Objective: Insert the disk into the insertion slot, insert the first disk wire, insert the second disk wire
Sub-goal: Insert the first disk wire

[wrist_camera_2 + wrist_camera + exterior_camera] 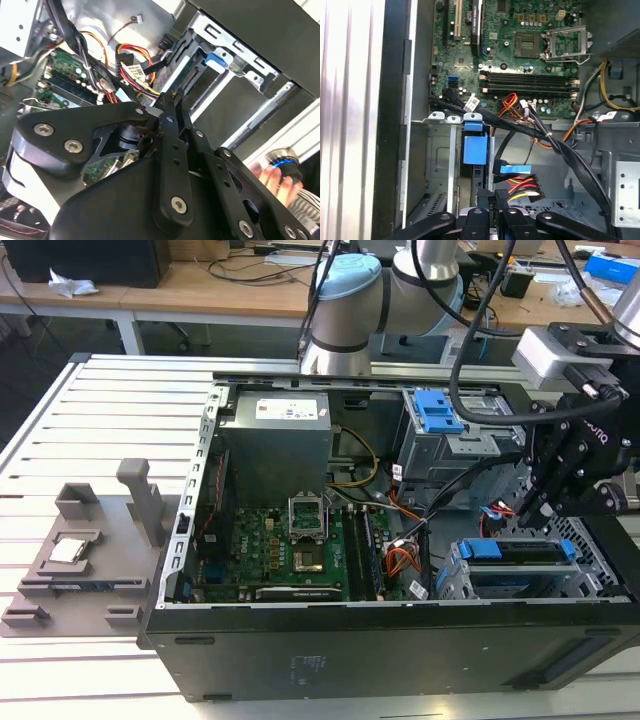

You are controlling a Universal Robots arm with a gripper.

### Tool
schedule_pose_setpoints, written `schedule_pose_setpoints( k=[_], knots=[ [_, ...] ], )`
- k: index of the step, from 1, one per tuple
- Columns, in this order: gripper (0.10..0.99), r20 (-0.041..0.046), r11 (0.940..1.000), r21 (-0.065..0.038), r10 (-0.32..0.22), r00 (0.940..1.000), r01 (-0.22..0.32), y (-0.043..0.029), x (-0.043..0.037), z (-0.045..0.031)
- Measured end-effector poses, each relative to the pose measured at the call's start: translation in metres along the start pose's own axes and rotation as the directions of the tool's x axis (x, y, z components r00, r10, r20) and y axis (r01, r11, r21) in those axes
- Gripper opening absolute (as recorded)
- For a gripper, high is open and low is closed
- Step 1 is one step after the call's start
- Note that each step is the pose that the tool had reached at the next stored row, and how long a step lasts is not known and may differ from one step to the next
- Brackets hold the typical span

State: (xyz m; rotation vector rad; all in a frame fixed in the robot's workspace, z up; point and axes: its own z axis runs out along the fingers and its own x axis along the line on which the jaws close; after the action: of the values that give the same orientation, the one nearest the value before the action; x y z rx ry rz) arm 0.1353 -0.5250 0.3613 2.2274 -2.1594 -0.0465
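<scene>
The disk (pixel 520 552), in its blue caddy, lies inside the insertion slot (pixel 455 582), a low silver cage at the case's corner on the exterior view's right. My gripper (pixel 525 512) hangs just above that cage. In both wrist views the fingers stand together, shut on a black disk wire connector (pixel 522 187) with red, yellow and black leads. A second disk wire with a blue plug (pixel 512 170) lies beside it. The caddy's blue tab (pixel 474 147) and the cage wall (pixel 437 150) sit just beyond my gripper (pixel 494 201). My gripper (pixel 173 95) points at the cage (pixel 240 55).
A taller grey bay with a blue latch (pixel 440 410) stands behind the cage. The motherboard (pixel 290 550) and power supply (pixel 275 440) lie further in, with cable bundles (pixel 560 145) crossing between. A grey fixture (pixel 80 560) sits on the slatted table. A person's hand (pixel 272 177) shows beside the case.
</scene>
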Motion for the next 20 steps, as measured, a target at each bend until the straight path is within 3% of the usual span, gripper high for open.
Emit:
schedule_pose_setpoints(
  k=[3,8,20],
  knots=[
    [0.169,0.0125,0.9999,0.000,0.014,0.9998,-0.014,-0.0007,0.0000,0.0016],
    [0.169,0.0134,0.9993,0.000,0.039,0.9992,-0.039,-0.0107,0.0004,0.0050],
    [0.169,0.0135,0.9992,0.000,0.040,0.9991,-0.040,-0.0117,0.0003,0.0161]
  ],
)
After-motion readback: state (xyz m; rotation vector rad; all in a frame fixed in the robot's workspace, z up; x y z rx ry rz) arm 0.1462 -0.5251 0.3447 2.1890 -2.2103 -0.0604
